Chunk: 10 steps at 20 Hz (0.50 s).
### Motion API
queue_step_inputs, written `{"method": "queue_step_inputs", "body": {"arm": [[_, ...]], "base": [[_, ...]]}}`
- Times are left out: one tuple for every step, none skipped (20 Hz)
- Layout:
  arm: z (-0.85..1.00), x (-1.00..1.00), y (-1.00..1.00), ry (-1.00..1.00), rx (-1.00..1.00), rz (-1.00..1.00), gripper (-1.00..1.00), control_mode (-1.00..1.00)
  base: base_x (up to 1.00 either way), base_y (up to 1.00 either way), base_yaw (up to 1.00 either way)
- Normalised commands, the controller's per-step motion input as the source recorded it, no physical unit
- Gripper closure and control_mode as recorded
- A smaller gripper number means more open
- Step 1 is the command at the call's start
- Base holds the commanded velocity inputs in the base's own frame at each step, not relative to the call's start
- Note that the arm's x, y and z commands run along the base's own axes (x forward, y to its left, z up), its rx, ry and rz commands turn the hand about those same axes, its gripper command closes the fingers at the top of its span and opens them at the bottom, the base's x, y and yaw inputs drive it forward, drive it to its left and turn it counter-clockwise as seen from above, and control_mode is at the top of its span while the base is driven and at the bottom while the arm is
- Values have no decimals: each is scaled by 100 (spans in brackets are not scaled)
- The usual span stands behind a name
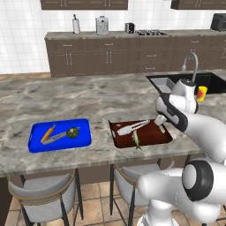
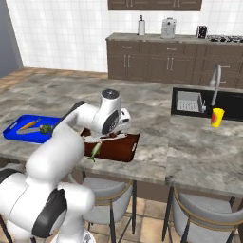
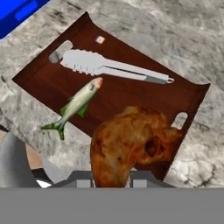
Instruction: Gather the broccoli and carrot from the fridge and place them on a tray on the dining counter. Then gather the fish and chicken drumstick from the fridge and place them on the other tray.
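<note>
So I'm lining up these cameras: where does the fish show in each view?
Left base view: fish at the brown tray's front edge, tail overhanging.
Right base view: fish at that tray's near-left edge.
Hand view: fish left of centre.
Shared landmark: the white tongs.

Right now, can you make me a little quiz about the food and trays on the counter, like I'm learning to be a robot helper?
1. True or false: the fish lies partly over the edge of the brown tray.
2. Which tray holds the carrot and broccoli? A) brown B) blue C) neither
3. Fill in: the end effector is shut on the ______.

Key
1. True: its tail hangs over the counter.
2. B, the blue tray.
3. chicken drumstick, held above the brown tray beside the white tongs.
</note>
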Motion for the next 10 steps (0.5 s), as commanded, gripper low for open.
{"method": "queue_step_inputs", "body": {"arm": [[-32,36,0,10,0,0,100,-100],[-32,35,0,9,0,0,100,-100],[-33,32,0,7,0,0,100,-100],[-33,36,0,8,0,0,100,-100],[-31,40,0,7,-1,0,100,-100],[-29,39,0,7,0,0,100,-100],[-29,42,0,6,0,0,100,-100],[-30,42,0,6,0,0,100,-100],[-31,44,0,8,-1,0,100,-100],[-30,43,0,7,0,0,100,-100]], "base": [[0,0,0],[0,0,0],[0,0,0],[0,0,0],[0,0,0],[0,0,0],[0,0,0],[0,0,0],[0,0,0],[0,0,0]]}}
